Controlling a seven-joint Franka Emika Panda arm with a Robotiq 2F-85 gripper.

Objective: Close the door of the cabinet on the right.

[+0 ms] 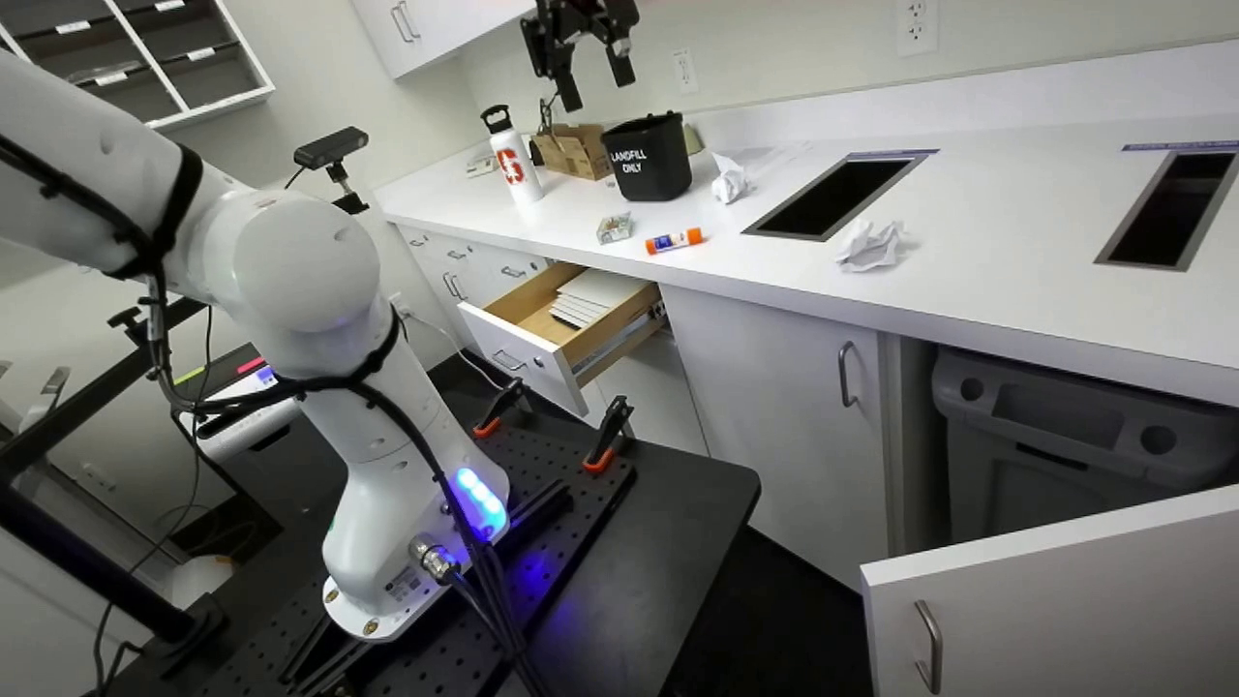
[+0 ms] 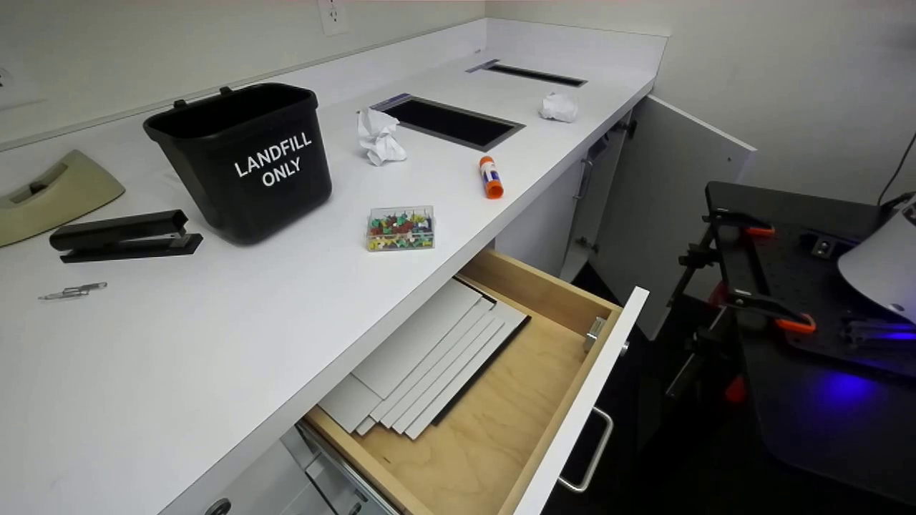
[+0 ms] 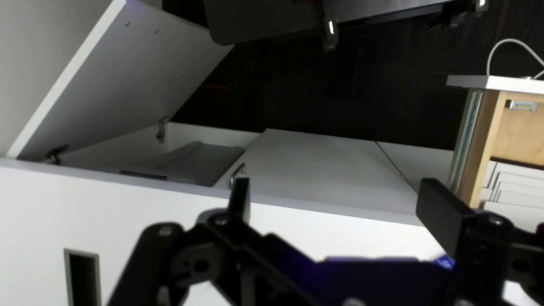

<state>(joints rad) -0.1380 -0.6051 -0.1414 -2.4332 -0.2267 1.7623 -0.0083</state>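
The large flat white door stands wide open at the lower right of an exterior view, with a bar handle on its outer face. It also stands open at the right in an exterior view and at the upper left of the wrist view. The white cabinet under the counter is open, with a grey bin inside; its frame also shows in the wrist view. My gripper is open and empty, high above the counter and apart from the door. Its spread fingers show in the wrist view.
A wood-lined drawer is pulled out. A closed narrower door adjoins the cabinet. The countertop holds a black landfill bin, a bottle, a glue stick and crumpled paper. A black table carries the arm.
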